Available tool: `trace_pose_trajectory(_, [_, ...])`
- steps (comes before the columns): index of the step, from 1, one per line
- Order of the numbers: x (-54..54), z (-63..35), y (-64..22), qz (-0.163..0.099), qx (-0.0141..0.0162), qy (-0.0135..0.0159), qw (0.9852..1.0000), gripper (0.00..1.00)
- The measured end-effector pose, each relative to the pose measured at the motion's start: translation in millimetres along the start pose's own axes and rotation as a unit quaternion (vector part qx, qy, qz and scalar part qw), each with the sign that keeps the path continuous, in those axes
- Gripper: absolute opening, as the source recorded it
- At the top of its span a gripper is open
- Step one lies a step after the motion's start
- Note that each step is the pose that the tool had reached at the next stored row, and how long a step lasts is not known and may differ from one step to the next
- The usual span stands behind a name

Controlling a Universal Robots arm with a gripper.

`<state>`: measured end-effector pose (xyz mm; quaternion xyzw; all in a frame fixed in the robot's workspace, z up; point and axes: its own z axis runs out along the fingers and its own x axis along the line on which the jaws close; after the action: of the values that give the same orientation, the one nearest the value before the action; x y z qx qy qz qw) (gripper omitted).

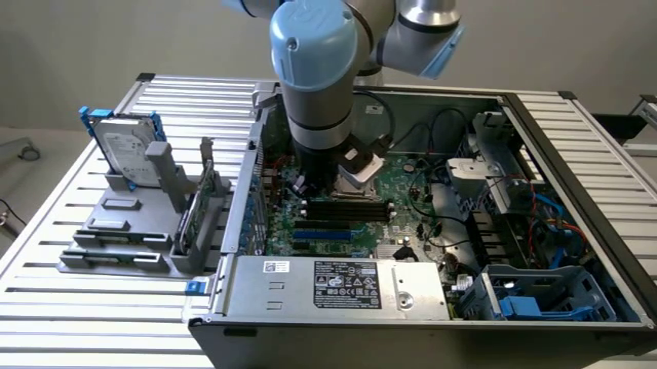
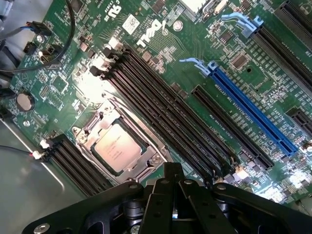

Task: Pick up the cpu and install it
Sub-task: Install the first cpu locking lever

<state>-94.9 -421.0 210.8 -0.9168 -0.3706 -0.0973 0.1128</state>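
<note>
The cpu [image 2: 117,146] lies seated in its socket [image 2: 119,146] on the motherboard [image 2: 195,58], at about ten o'clock from the empty, pressed-together fingers [image 2: 171,183].

An open dark grey metal computer case [image 1: 575,146] lies on a slatted aluminium table [image 1: 61,307]. Inside, a green motherboard [image 2: 161,44] carries four long black memory slots [image 2: 165,117], a long blue expansion slot [image 2: 253,114] and a black one [image 2: 229,126] beside it. A silver power supply box with a black label [image 1: 339,286] sits at the case's near edge. On the exterior view's left, a grey plastic fixture [image 1: 123,231] holds a silver hard drive with blue brackets [image 1: 125,150] upright
</note>
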Motion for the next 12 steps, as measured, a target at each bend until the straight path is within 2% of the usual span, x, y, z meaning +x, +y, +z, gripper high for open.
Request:
trace_pose_trajectory(6, [0.6,5.2,-2.5,0.000,-0.0003,-0.0003,1.0000,0.11])
trace_pose_trajectory(12, [0.2,10.8,-3.5,-0.001,-0.0038,-0.0029,1.0000,0.11])
